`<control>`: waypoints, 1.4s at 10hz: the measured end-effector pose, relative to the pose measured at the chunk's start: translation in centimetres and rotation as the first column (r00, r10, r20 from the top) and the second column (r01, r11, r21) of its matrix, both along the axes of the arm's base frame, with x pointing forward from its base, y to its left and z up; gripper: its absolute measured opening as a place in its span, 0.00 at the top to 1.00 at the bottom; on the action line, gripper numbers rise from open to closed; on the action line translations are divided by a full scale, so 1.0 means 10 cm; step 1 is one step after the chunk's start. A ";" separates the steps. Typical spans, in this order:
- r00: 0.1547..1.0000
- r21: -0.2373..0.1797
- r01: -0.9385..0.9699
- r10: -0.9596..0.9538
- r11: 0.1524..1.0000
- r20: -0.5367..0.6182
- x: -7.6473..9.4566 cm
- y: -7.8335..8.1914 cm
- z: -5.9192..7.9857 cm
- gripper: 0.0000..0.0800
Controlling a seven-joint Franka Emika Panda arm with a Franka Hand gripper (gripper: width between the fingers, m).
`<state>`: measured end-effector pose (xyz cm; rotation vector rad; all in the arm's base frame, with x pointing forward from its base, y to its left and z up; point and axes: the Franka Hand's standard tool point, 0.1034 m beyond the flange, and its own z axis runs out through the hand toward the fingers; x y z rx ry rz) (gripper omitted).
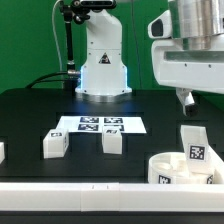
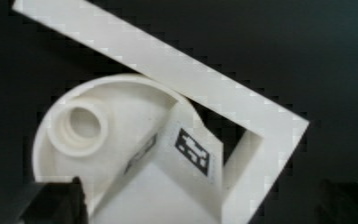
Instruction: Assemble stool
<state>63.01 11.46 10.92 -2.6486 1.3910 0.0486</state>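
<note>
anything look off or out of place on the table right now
Nothing looks spilled or broken. One leg stands upright on the seat at the exterior view's right. A second leg and a third leg sit loose beside the marker board, not yet fitted.

A black table [image 1: 30, 112] is shown. The marker board [image 1: 100, 125] is laid flat at its middle. A block leg [image 1: 54, 145] and a second block leg [image 1: 112, 142] are set just before the board, apart from each other. The round seat [image 1: 170, 170] is placed at the exterior view's right.
</note>
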 end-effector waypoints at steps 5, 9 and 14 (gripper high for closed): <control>0.923 -0.034 -0.380 0.381 0.924 0.058 0.03 0.02 0.03 0.19; 0.634 -0.146 -0.755 0.768 0.639 0.090 0.08 0.02 0.03 0.19; 0.309 -0.202 -0.928 0.949 0.314 0.057 0.08 0.01 0.03 0.19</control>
